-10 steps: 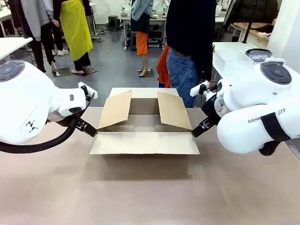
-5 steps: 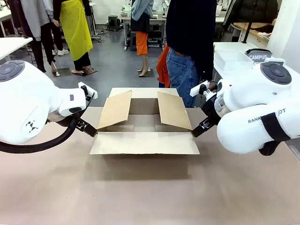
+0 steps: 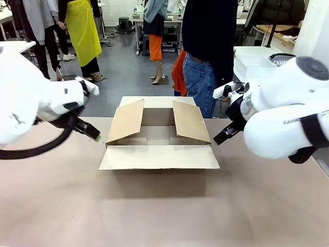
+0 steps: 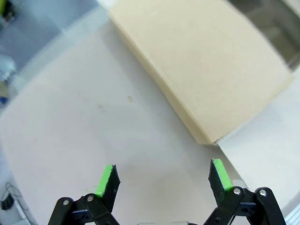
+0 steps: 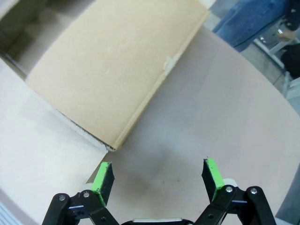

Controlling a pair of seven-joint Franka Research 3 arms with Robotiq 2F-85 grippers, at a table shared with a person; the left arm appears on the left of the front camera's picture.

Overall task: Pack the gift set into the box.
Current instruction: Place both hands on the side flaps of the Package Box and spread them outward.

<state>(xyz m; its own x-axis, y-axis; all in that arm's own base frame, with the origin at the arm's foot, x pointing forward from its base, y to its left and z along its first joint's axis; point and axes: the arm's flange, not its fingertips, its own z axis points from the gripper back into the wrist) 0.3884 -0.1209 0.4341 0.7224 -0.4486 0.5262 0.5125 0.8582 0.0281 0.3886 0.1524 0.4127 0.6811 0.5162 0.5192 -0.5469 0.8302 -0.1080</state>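
The box is a brown cardboard carton standing open in the middle of the table, its four flaps spread out and its inside bare as far as I can see. My left gripper hangs just off the box's left side; in the left wrist view it is open over the tabletop beside the left flap. My right gripper hangs off the right side; in the right wrist view it is open near the corner of the right flap. The gift set is out of view.
A person in a dark top and jeans stands at the far edge behind the box. A clear plastic bin sits on a table at the back right. Bare tabletop lies in front of the box.
Both grippers have drawn back and up from the box's front corners, the left one leftward, the right one rightward. The box has not moved.
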